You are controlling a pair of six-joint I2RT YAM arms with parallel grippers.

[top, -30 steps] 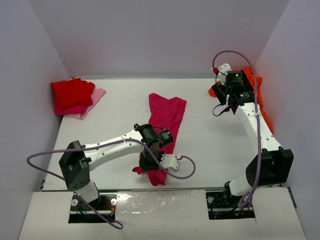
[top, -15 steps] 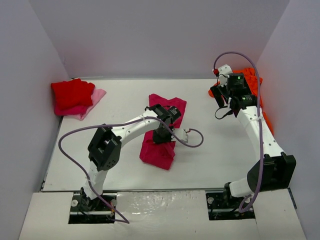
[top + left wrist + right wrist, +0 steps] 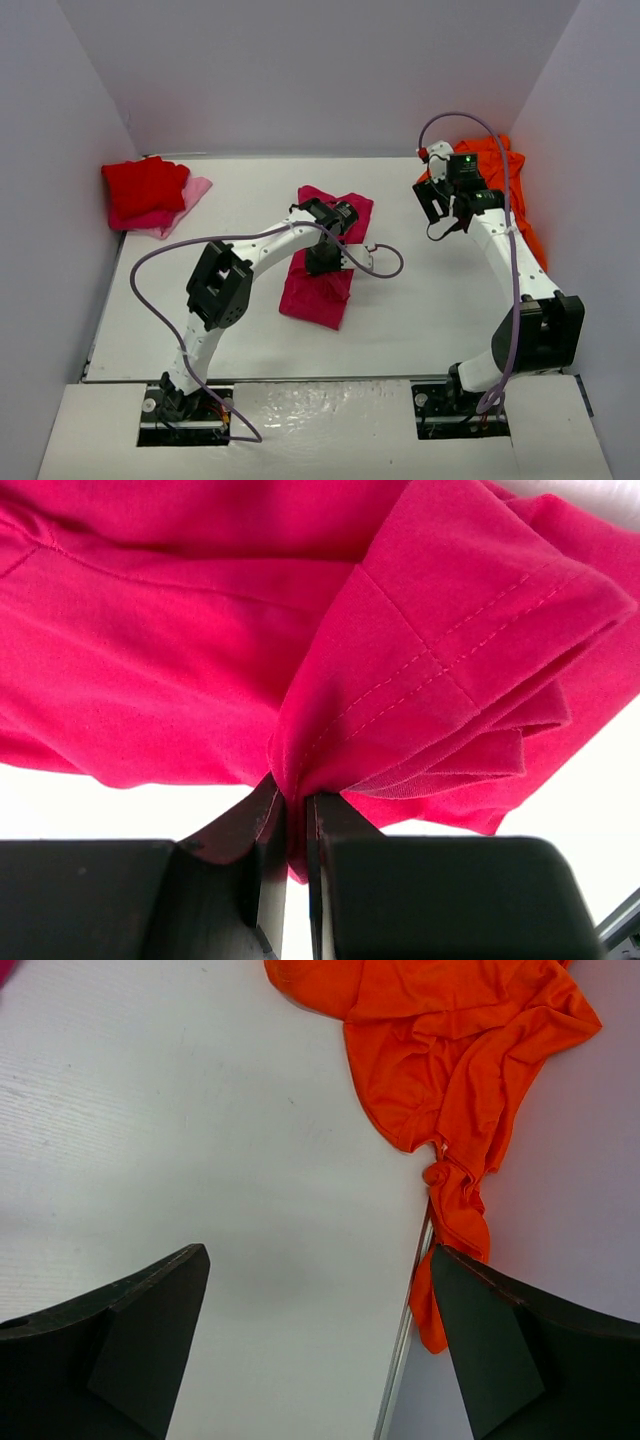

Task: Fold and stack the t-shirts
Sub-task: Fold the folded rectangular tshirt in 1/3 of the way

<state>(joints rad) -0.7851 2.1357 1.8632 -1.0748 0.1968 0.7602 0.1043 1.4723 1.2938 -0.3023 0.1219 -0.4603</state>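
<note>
The magenta-pink t-shirt [image 3: 318, 290] lies folded over itself in the middle of the table. My left gripper [image 3: 326, 260] is shut on a bunched hem of it, and the left wrist view shows the cloth [image 3: 400, 660] pinched between the jaws of that gripper [image 3: 295, 810]. The bright red t-shirt [image 3: 145, 185] lies folded at the far left. The orange t-shirt [image 3: 500, 165] is crumpled at the far right and also shows in the right wrist view [image 3: 450, 1050]. My right gripper [image 3: 437, 197] hangs open and empty [image 3: 318, 1252] above bare table, beside the orange t-shirt.
A pale pink cloth [image 3: 192, 192] lies under the red t-shirt. Part of the orange t-shirt hangs over the table's right edge [image 3: 405, 1340] against the side wall. The left arm's purple cable [image 3: 385, 262] loops over the table beside the magenta t-shirt.
My left gripper has carried the near end of the magenta-pink t-shirt toward the far end, folding it over itself. The right gripper has shifted slightly toward the near left.
</note>
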